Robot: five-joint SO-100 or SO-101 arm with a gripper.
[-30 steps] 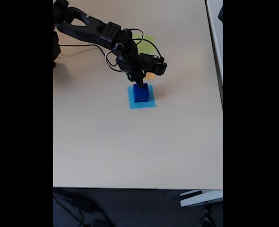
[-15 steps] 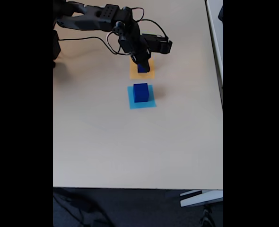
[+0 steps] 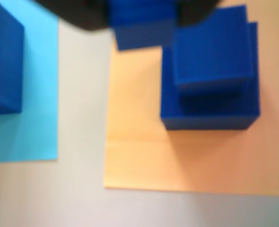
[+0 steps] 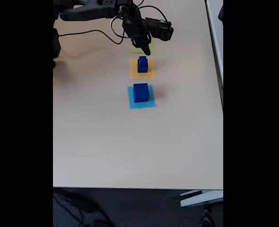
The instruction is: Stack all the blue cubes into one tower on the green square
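The gripper point(image 4: 144, 51) is hanging over the green square point(image 4: 149, 48) near the table's far edge; its fingers are holding a small blue cube. Two cubes point(image 4: 142, 65) are sitting stacked on the orange square point(image 4: 149, 74), the large cube point(image 4: 140, 92) on the light-blue. Next likely calls for putting the held cube onto the orange square's stack.

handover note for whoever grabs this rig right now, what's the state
Gripper: hovering over the green square; nearly shut, holding a small blue cube. In the wrist view a blurred blue shape sits between its dark parts, the held cube.
Cubes: large cube on the light-blue square; two-cube stack on the orange square.
Done: no tower seen on green.
Left: probably put the held cube on the orange stack first, then move the large cube to green, then the smaller ones on top.
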